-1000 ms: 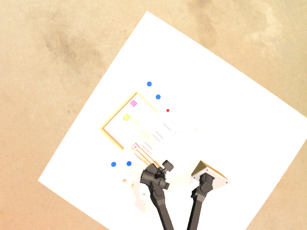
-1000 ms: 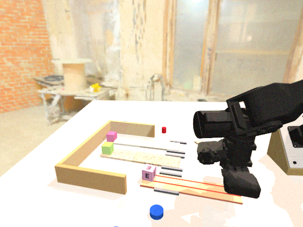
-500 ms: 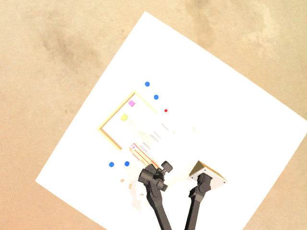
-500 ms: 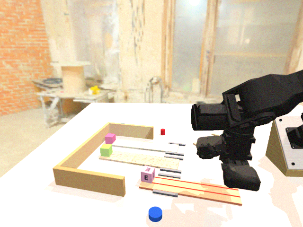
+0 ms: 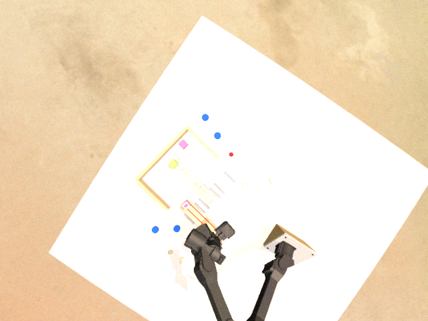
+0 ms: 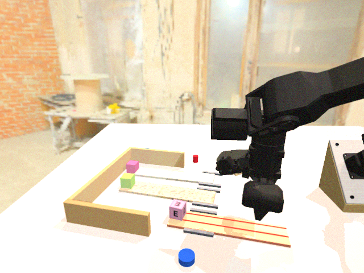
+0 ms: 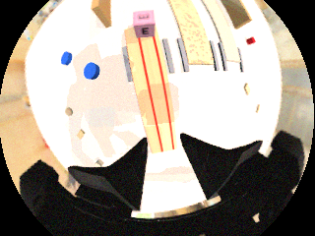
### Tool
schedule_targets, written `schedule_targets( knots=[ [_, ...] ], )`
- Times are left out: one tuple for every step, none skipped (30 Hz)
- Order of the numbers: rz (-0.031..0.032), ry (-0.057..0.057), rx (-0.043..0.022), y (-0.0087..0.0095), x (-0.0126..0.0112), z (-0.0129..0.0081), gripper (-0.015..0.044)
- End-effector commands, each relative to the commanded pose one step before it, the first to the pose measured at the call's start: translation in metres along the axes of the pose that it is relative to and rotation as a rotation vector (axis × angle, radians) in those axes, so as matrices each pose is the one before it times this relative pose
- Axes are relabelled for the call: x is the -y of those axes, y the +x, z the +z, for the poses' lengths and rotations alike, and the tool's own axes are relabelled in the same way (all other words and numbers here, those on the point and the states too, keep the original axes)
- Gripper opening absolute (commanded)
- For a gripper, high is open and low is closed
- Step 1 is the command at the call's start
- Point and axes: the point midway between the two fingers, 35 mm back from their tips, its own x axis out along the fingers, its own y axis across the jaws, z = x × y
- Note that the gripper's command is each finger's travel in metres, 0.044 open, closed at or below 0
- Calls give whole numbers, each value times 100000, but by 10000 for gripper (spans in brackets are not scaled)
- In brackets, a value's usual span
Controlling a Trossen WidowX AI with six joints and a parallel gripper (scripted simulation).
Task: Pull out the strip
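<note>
I am hovering the half-open, empty pincer (image 6: 261,215) above the red-lined strip (image 6: 235,227), judging the labelled cube (image 6: 177,209) on the strip's far end as next.

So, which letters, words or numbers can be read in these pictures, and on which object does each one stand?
"E": on the front face of the pink labelled cube, exterior view.
"E" again, lying sideways, on its top face.
The wrist view shows an "E" on the cube too; in the top view the cube's marks are too small to read. No other text is visible.

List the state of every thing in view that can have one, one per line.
Hand: open, holding nothing, above the red-lined strip.
Red-lined strip: pulled out past the frame.
Labelled cube: upright on that strip's far end.
Green cube: on the speckled strip, inside the frame.
</note>
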Motion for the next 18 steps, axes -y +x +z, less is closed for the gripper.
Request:
schedule_targets(
  knots=[
    [323, 1242, -298, -154, -95, 1496, 315],
    [-1, -13, 14, -54, -42, 397, 341],
    [-1, -12, 12, -46, -33, 355, 368],
    [-1, -13, 14, -54, -42, 381, 394],
    [-1, -12, 13, -49, -35, 360, 420],
    [-1, -13, 14, -55, -43, 391, 440],
    [-1, -12, 13, -47, -35, 354, 440],
    [-1, -13, 14, -53, -43, 385, 440],
    [-1, -12, 13, -47, -35, 357, 440],
    [-1, -13, 14, -54, -43, 389, 440],
    [-1, -12, 12, -46, -35, 351, 440],
    [-1, -13, 14, -53, -44, 387, 440],
    [0, -12, 13, -47, -37, 355, 440],
    [-1, -13, 14, -53, -45, 392, 440],
    [0, -12, 13, -46, -36, 351, 440],
    [-1, -13, 14, -53, -45, 388, 440],
    [0, -12, 13, -45, -37, 351, 440],
    [-1, -14, 14, -52, -46, 391, 440]
  ],
)
